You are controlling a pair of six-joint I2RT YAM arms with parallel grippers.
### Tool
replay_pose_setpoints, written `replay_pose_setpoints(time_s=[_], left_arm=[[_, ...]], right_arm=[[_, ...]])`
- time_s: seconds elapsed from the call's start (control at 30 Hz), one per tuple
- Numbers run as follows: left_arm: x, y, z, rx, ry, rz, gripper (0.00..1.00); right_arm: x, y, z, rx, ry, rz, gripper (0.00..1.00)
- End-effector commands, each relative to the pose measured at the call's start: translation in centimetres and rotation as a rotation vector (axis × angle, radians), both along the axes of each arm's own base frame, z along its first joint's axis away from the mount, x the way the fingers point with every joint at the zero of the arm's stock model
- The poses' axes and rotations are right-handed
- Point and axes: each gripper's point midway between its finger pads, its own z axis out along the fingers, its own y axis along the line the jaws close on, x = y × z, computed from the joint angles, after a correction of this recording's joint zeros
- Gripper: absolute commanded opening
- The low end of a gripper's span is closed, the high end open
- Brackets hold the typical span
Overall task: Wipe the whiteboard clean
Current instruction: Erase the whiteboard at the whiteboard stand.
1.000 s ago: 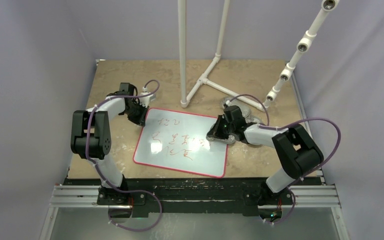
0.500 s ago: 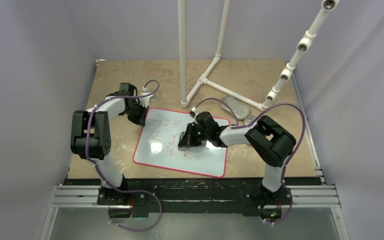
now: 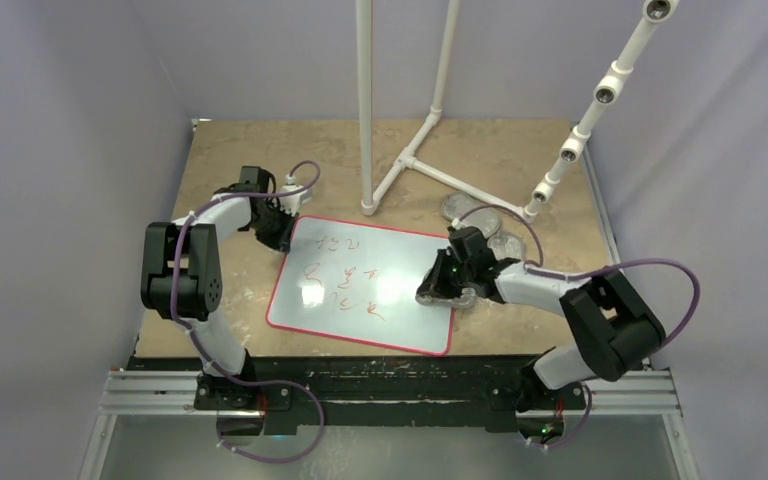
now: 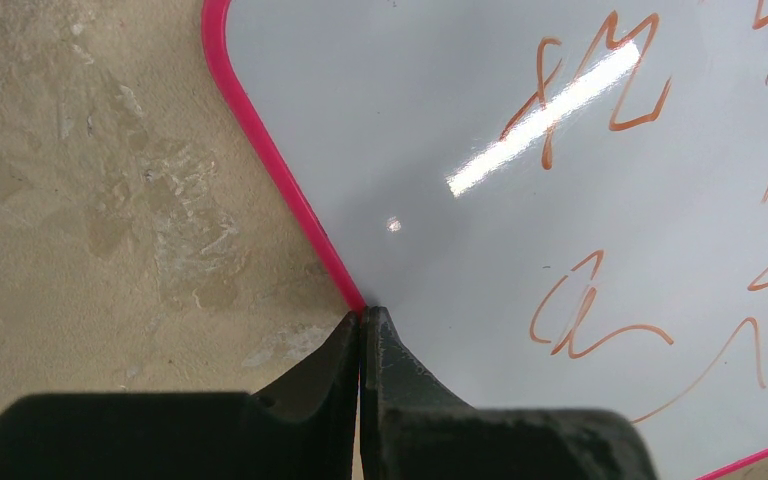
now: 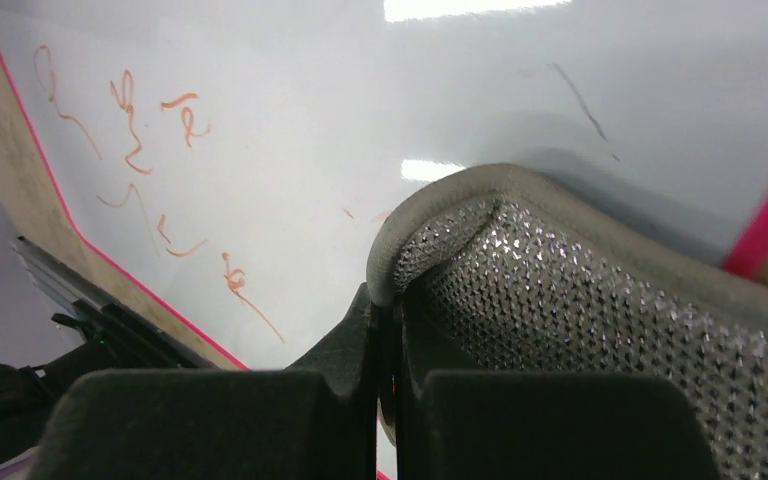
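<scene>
The whiteboard (image 3: pixel 400 315), glossy white with a thin red rim, lies flat on the table. Red scribbles (image 3: pixel 345 275) remain on its left and middle; its right part is wiped. My left gripper (image 3: pixel 285 232) is shut on the board's far left corner, pinching the red rim (image 4: pixel 290 200) in the left wrist view. My right gripper (image 3: pixel 442 290) is shut on a silvery-grey mesh pad (image 5: pixel 580 300) and presses it on the board near the right edge. The board also shows in the right wrist view (image 5: pixel 290 120).
Two more grey oval pads (image 3: pixel 472 210) lie behind the board's right corner. A white pipe frame (image 3: pixel 400 165) stands at the back middle, with a slanted pipe (image 3: pixel 590 110) at the right. Walls close in on both sides.
My right gripper swept the pad left to the board's middle, then back to the right edge. Scribbles on the right are gone. The left arm stayed put.
</scene>
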Motion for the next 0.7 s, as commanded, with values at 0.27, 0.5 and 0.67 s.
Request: replay_pose_setpoints(time_s=[0.27,0.5,0.67], left_arm=[[-4.7,2.7,-3.3,0.137,0.188,0.007,0.00],[-4.7,2.6,-3.1,0.133,0.187,-0.003,0.00],[-4.5,2.7,-3.0,0.142,0.179,0.007,0.00]], right_arm=[[0.4,14.5,-0.4,0.242,-0.029,0.350,0.00],[0.1,6.8,-3.9,0.017,0.069,0.163,0.00],[-1.5,1.4,-4.5,-0.091,0.032,0.073,0.00]])
